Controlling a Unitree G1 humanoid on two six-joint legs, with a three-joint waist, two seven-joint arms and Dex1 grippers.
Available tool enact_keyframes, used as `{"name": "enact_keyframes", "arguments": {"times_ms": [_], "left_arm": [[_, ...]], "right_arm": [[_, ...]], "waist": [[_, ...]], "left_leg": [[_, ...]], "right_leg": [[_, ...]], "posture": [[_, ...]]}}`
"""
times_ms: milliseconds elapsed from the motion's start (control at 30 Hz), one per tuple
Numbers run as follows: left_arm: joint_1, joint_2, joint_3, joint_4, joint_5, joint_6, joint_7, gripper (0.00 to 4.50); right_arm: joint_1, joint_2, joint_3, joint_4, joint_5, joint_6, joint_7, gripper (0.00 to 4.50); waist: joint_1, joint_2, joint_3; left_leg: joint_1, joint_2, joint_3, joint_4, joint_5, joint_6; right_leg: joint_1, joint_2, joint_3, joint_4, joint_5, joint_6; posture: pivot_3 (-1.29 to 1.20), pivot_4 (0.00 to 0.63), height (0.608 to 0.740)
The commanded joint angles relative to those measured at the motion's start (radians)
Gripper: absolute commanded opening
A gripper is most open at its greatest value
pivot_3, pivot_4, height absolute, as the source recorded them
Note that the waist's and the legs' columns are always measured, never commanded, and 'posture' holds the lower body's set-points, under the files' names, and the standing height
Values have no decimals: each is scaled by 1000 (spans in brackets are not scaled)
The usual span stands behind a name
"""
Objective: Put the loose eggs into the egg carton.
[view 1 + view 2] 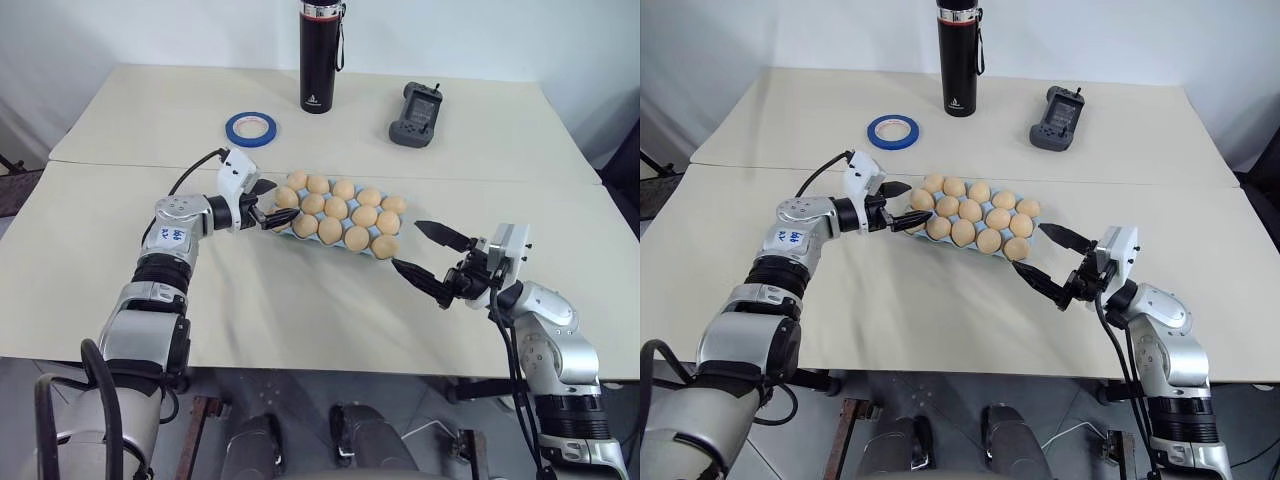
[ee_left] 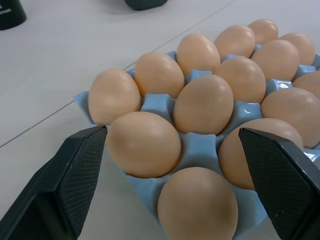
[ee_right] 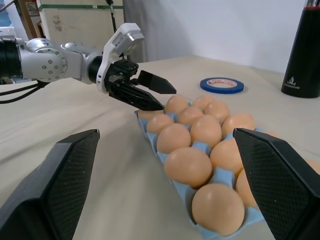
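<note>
The light blue egg carton (image 1: 291, 233) lies slanted in the middle of the table, and tan-orange eggs (image 1: 336, 208) fill its cups. Every egg I see sits in a cup; none lies on the tabletop. My left gripper (image 1: 278, 200) is at the carton's left end, open, its fingers on either side of the end eggs and holding nothing. In the left wrist view the left gripper (image 2: 172, 131) frames the nearest eggs with a gap on each side. My right gripper (image 1: 407, 244) hovers open just off the carton's right end, apart from it and empty.
A blue tape ring (image 1: 251, 128) lies behind the carton to the left. A black bottle (image 1: 320, 55) stands at the back, with a dark handheld controller (image 1: 416, 113) to its right. A seam (image 1: 120, 166) between two tabletops runs behind the carton.
</note>
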Motion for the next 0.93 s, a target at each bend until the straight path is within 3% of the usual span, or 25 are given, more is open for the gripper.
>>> {"name": "enact_keyframes", "arguments": {"times_ms": [33,200,500,933], "left_arm": [[4,33,34,-94,-23,20,8,4487],[82,84,65,-263,-64,90,-36,4487],[450,252,163,-633,-190,137,-158,4487],[693,301,314,-831,-338,191,-153,4487]], "right_arm": [[-18,-23,-15,-12,5,4,2,4500],[-31,-46,-14,-6,9,26,18,4500],[-167,-121,47,180,-36,28,179,4500],[-202,-122,28,206,-16,57,214,4500]], "waist": [[-1,0,0],[-2,0,0],[-24,2,1],[-22,2,1]], "left_leg": [[0,0,0,0,0,0],[0,0,0,0,0,0],[2,1,1,2,0,0],[2,0,-1,1,-1,2]], "right_leg": [[0,0,0,0,0,0],[0,0,0,1,0,0],[0,0,1,6,-1,0],[1,-2,0,5,-1,0]], "posture": [[0,150,740],[0,150,740],[0,150,740],[0,150,740]]}}
